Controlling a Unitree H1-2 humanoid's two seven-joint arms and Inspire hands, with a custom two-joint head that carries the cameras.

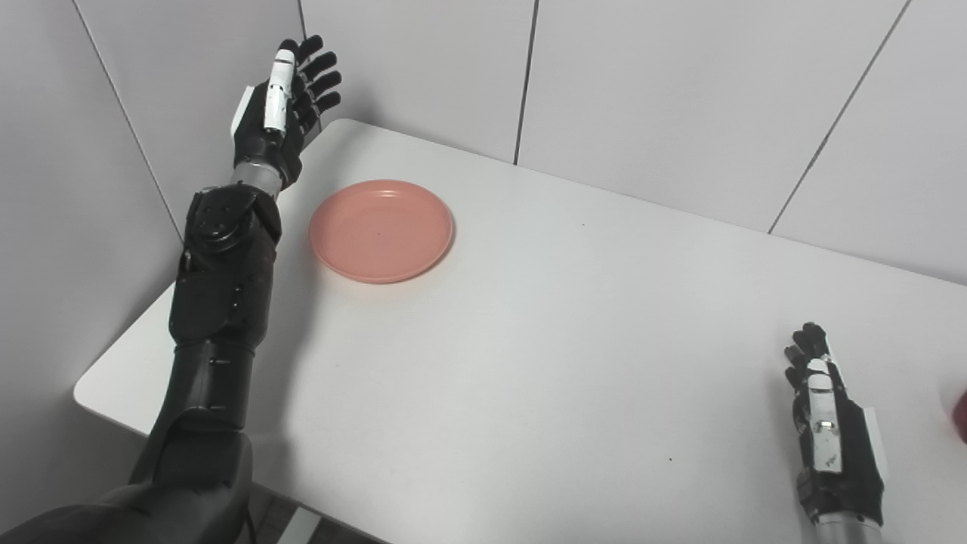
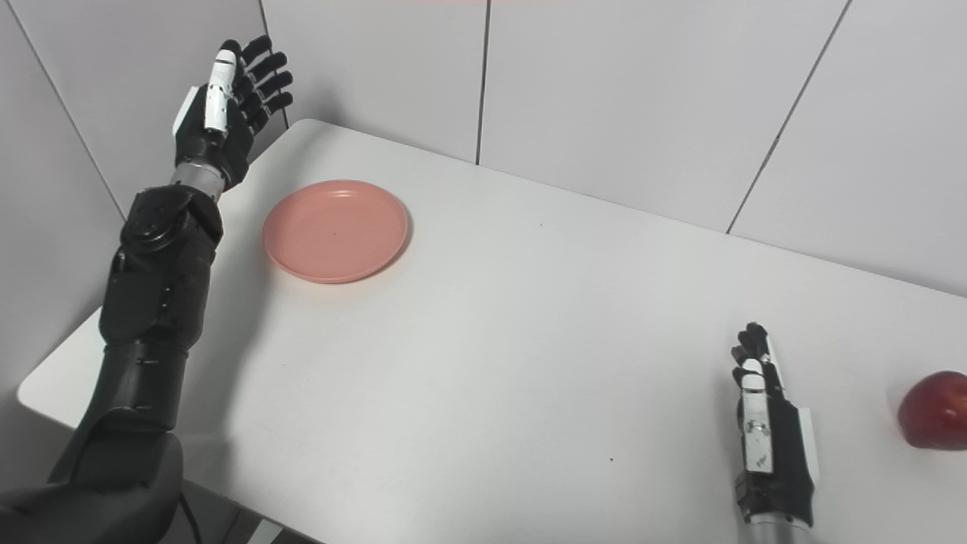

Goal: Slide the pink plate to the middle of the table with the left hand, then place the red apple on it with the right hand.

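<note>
The pink plate [image 1: 381, 230] lies on the worktop [image 1: 574, 363], below and right of the left hand [image 1: 281, 113], whose fingers [image 1: 321, 72] are spread, empty. The right hand [image 2: 767, 427] is open too; the red apple [image 2: 934, 420] sits apart, right of its fingers.

i can read no text, label, brand, number or sign anywhere in my two views. the plate [image 1: 381, 230], the apple [image 2: 934, 420], the desk [image 1: 574, 363] and the wall panels [image 1: 657, 91] are all plain, and the white strips on both robot hands carry no marks i can read.
</note>
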